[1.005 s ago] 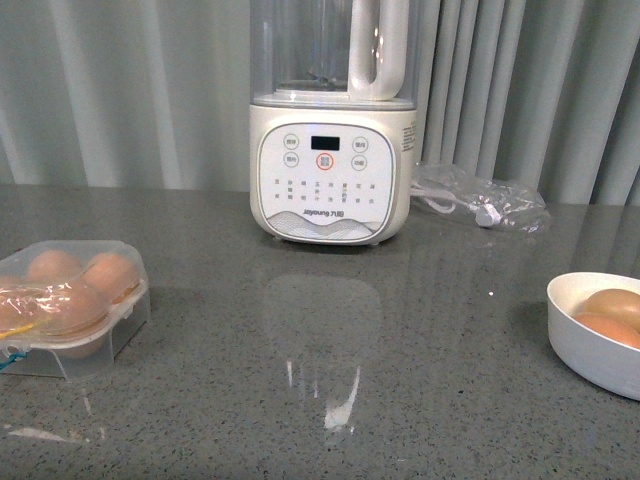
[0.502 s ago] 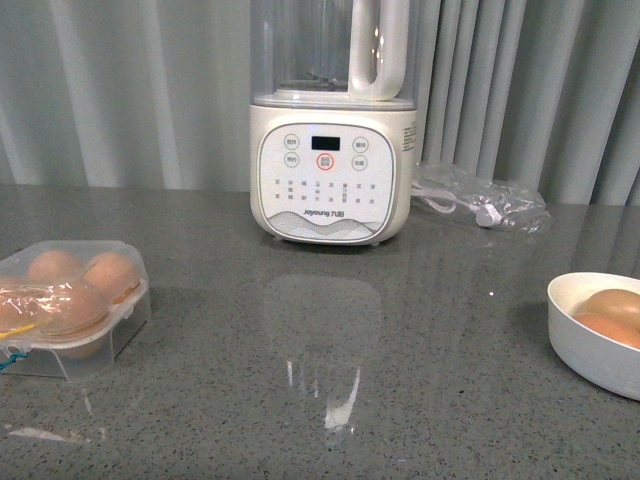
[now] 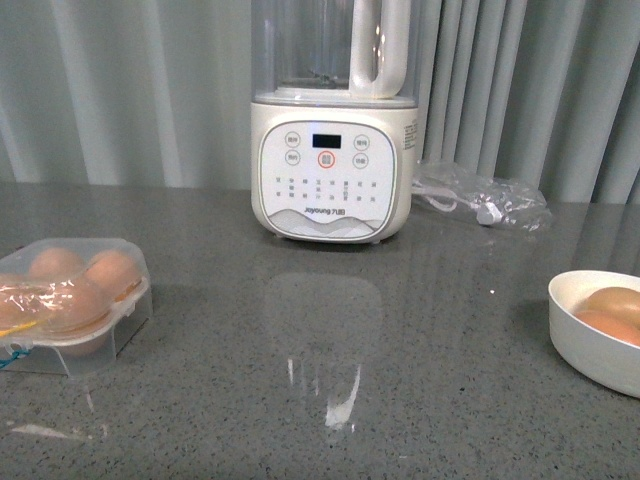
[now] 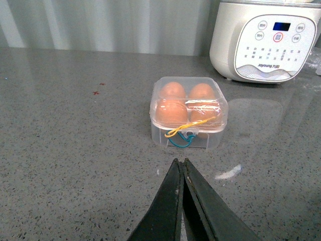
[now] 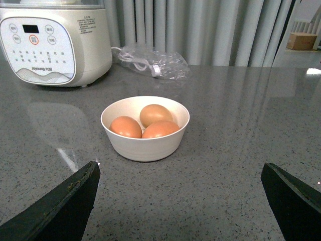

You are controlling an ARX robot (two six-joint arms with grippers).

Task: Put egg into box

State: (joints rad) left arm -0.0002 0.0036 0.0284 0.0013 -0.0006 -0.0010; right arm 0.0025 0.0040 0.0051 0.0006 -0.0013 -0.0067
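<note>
- Eggs [image 5: 150,123]: three brown ones in the white bowl [image 5: 145,145], touching each other. Can't single out the task egg, they look alike.
- Bowl sits on the grey countertop [image 3: 400,380], far right edge of front view [image 3: 595,335], partly cut off there.
- Box [image 4: 188,113]: clear plastic carton, far left of the countertop in front view [image 3: 70,305], well apart from the bowl.
- Box lid is down. Four brown eggs show through it in the left wrist view. Yellow and blue bands at its front latch [image 4: 183,136].
- My left gripper [image 4: 181,173]: fingers pressed together, tips touching, nothing between them. Hangs above the countertop near the box's latch side, not touching it.
- My right gripper [image 5: 178,201]: fingers spread wide, only the two dark tips show at the frame edges, nothing held. Bowl lies ahead between them, apart from both.
- Neither arm shows in front view.
- Soy milk machine [image 3: 333,160]: cream body, control panel facing me, stands at the back centre in front of the grey curtain [image 3: 120,90].
- Clear plastic bag with a white cable [image 3: 480,200] lies just right of the machine.
</note>
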